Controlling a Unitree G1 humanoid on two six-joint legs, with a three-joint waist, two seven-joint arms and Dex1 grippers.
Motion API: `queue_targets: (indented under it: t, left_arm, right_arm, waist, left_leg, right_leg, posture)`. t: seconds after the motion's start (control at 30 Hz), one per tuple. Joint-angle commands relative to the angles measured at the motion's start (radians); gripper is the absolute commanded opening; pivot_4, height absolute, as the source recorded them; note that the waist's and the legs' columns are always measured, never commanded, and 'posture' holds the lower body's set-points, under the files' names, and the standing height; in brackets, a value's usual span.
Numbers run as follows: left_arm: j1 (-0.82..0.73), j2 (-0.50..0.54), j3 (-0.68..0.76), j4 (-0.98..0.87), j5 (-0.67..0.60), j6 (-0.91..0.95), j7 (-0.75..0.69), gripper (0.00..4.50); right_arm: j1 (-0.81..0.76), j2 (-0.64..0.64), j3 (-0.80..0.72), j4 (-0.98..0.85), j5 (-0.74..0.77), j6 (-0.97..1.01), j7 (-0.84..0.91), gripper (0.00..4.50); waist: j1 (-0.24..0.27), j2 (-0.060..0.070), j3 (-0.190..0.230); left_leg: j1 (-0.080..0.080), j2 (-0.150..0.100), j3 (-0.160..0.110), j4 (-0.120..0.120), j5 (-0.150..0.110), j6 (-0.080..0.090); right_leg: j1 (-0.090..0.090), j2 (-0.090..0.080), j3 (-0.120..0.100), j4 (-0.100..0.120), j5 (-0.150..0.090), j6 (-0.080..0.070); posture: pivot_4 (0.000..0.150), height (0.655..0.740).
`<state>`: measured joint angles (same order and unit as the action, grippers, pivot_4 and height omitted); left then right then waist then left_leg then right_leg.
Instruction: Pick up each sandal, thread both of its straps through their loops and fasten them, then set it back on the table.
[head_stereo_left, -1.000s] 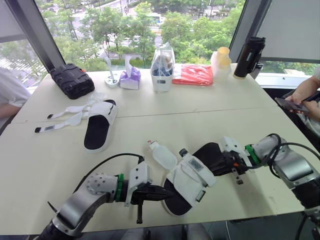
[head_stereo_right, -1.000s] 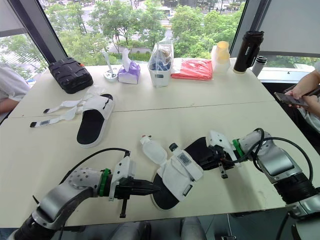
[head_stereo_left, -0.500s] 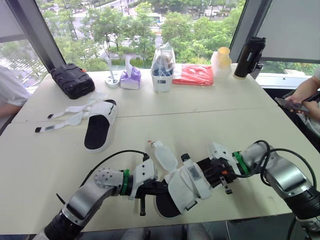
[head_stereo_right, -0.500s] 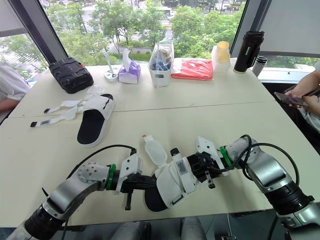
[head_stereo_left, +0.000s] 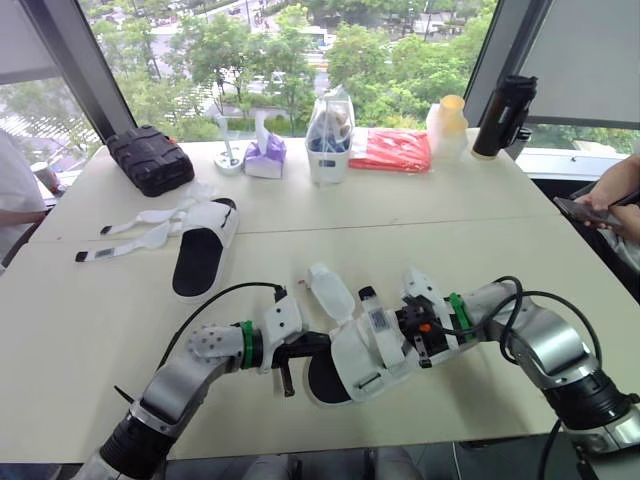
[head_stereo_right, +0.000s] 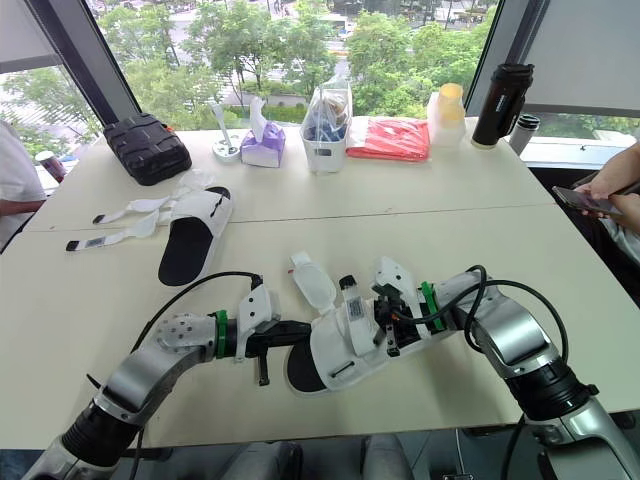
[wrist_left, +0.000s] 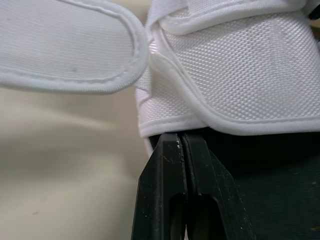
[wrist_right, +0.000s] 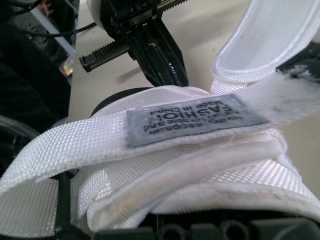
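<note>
Far sandal (head_stereo_left: 200, 262) flat on table (head_stereo_left: 480, 250), both its straps loose: untouched. Left gripper (head_stereo_left: 312, 345) pressed together, tips against near sandal (head_stereo_left: 355, 365) edge. 1 strap (head_stereo_left: 330, 292) of it sticks out unfastened. Right gripper (head_stereo_left: 405, 332) at its upper, grip state: can't tell. I'd say 0 of 2 done.

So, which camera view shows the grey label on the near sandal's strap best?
The right wrist view: the grey label is close there, its printed text visible. Both eye views show it as a small grey patch. The left wrist view shows white fabric of the sandal.
</note>
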<state>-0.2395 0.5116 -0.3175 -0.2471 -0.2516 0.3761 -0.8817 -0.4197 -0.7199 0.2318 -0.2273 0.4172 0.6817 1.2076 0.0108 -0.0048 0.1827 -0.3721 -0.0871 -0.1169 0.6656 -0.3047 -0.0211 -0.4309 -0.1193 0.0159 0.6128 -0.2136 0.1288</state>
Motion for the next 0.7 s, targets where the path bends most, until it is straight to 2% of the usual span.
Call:
queue_targets:
  t: [0.03,0.23,0.53,0.7]
  left_arm:
    - [-0.026,0.01,0.051,0.032,0.012,-0.033,0.01,0.0]
    - [-0.039,0.01,0.06,0.05,0.003,-0.028,-0.004,0.0]
    - [0.069,0.086,0.065,-0.082,-0.069,0.03,-0.105,0.0]
    - [0.1,0.091,0.106,-0.116,-0.079,0.016,-0.085,0.0]
  right_arm:
    - [-0.023,0.021,-0.02,-0.021,0.028,0.025,-0.029,0.09]
    - [-0.002,0.025,-0.016,-0.04,0.025,0.045,-0.051,0.09]
    - [-0.019,-0.026,-0.04,-0.027,0.026,0.056,-0.04,0.09]
    - [-0.025,-0.015,-0.051,-0.02,0.044,0.094,-0.061,0.09]
  waist:
    - [0.0,0.0,0.0]
    - [0.0,0.0,0.0]
    - [-0.001,0.0,0.0]
    - [-0.001,0.0,0.0]
  left_leg:
    - [0.0,0.0,0.0,0.0,0.0,0.0]
    - [0.0,0.0,0.0,0.0,0.0,0.0]
    - [-0.001,0.0,0.0,0.0,0.0,0.0]
    - [-0.001,0.0,0.0,0.0,0.0,0.0]
  right_leg:
    - [0.0,0.0,0.0,0.0,0.0,0.0]
    - [0.0,0.0,0.0,0.0,0.0,0.0]
    - [-0.001,0.0,0.0,0.0,0.0,0.0]
    - [-0.001,0.0,0.0,0.0,0.0,0.0]
  posture:
    - [0.15,0.74]
    - [0.15,0.74]
    - [0.15,0.74]
    - [0.15,0.74]
